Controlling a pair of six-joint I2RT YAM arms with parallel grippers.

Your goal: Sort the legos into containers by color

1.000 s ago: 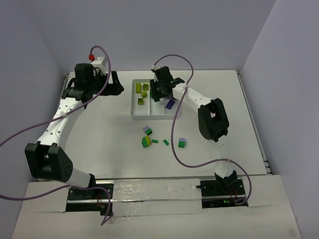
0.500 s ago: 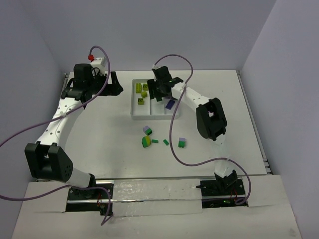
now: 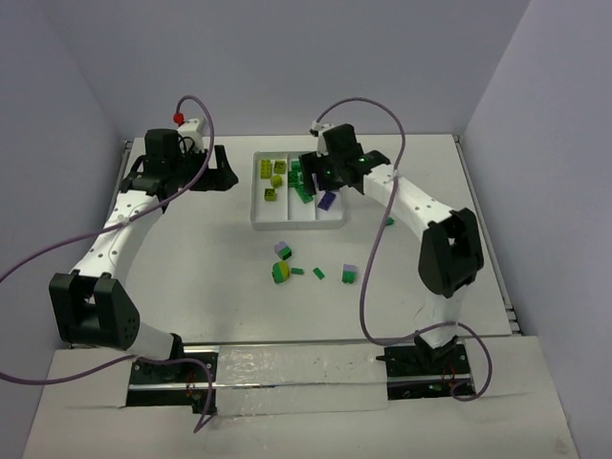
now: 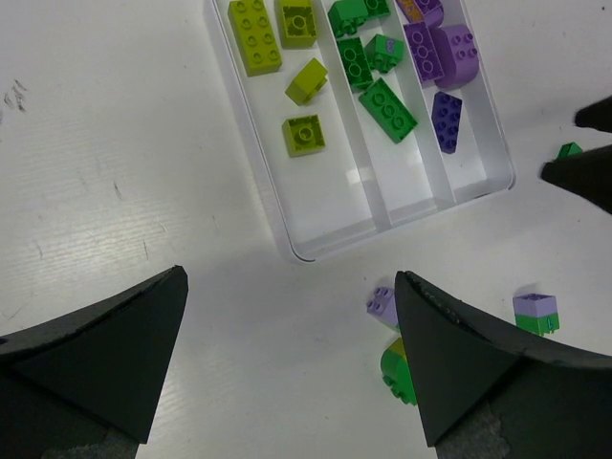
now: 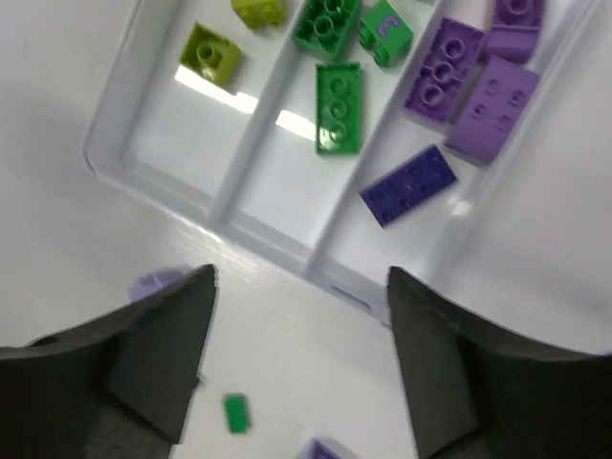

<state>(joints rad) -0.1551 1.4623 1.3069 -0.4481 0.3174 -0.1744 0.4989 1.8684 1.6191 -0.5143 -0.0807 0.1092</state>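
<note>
1. White tray [image 4: 325, 206]: yellow-green legos [image 4: 254, 35] in its left compartment, green legos [image 4: 387, 109] in the middle one, purple legos [image 4: 446, 120] in the right one.
2. Right gripper [image 5: 301, 277] over the tray, fingers spread, empty.
3. Left gripper [image 4: 291, 287] left of the tray, fingers wide, empty.
4. Loose legos [image 4: 382, 306] just outside the tray's near rim.

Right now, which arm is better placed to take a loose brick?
Probably right: the right gripper, open and empty, hangs over the tray, behind the loose bricks; the left gripper sits farther aside.
</note>
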